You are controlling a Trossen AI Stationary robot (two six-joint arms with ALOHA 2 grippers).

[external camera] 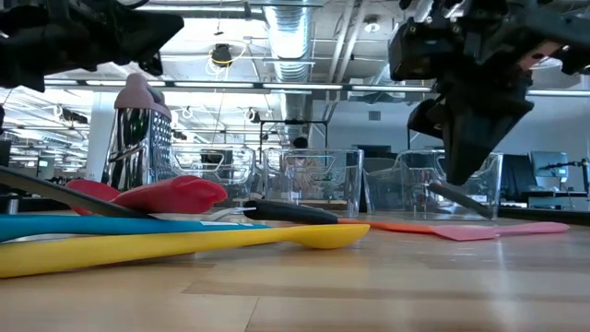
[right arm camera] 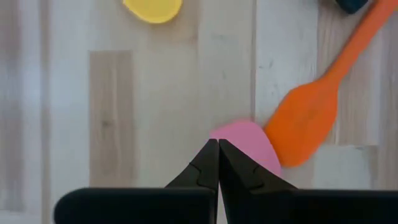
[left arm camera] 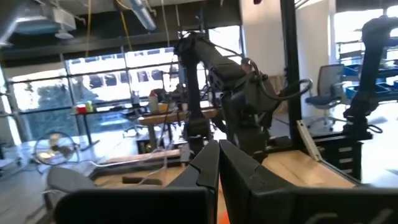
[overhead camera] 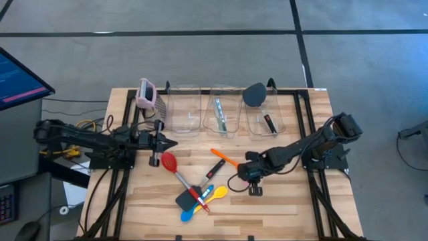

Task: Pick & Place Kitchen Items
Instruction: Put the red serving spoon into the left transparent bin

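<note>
Right gripper (right arm camera: 218, 144) poised low over the worktop (overhead camera: 287, 207) at about 4 o'clock from the worktop's centre, fingers pressed together with nothing between them, tips aimed straight down at the edge of the pink spatula (right arm camera: 247, 144). Likely placed so for a pick of that flat pink blade, though no grasp made yet. Orange spatula (right arm camera: 311, 106) lying just beside the pink one, blades touching or overlapping (hard to say which on top), handle running off toward 1 o'clock in the wrist view. Both blades smooth, matte, rounded, probably silicone.

Left gripper (overhead camera: 160, 142) waiting at 9 o'clock, near the pink-topped grater (overhead camera: 147, 94), fingers closed and empty.

Remaining utensils heaped at 6 o'clock of the worktop: red spoon (overhead camera: 168, 162), blue spoon (overhead camera: 188, 215), yellow spoon (overhead camera: 218, 193), black spatula (overhead camera: 185, 199), crossed over one another, glossy plastic bowls and slim handles. Black spatula's handle reaching out between heap and orange spatula.

Three clear bins (overhead camera: 223, 110) ranged along 12 o'clock, thin rigid transparent walls; middle one holding a clear-teal utensil (overhead camera: 219, 112), right one a utensil with a dark rounded head and a red-and-black handle. Worktop of pale butcher-block wood, visible grain.
</note>
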